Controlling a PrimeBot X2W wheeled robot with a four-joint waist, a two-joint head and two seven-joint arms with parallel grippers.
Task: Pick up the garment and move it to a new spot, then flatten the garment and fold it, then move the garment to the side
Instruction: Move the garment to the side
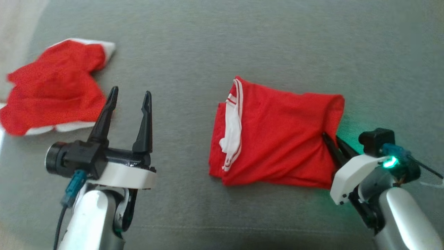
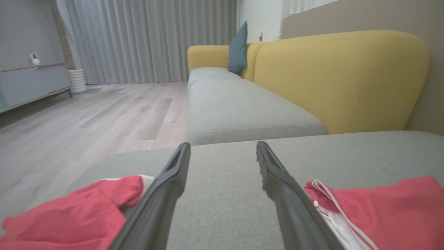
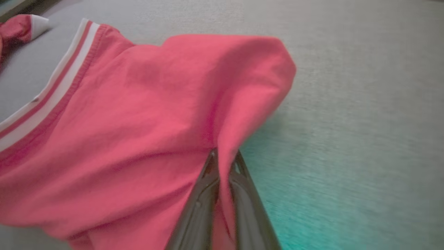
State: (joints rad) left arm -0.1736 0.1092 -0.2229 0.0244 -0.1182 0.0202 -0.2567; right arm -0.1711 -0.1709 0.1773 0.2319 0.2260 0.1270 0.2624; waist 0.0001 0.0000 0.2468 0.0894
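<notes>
Near the left edge of the grey cushion [image 1: 222,41], a crumpled red garment [image 1: 52,86] with white trim is lying loose. Just right of it, the left pincer [image 1: 131,93] is hovering with its fingers spread wide, gripping nothing. Right of the cushion's middle, the folded garment [image 1: 277,135], red with a white-striped collar, is lying as a compact rectangle. The right pincer [image 1: 331,137] is clamping its right-hand edge, and the cloth is bunching up between the closed fingers. The flattening and folding are looking finished. The last step, moving the garment aside, is seemingly only beginning.
</notes>
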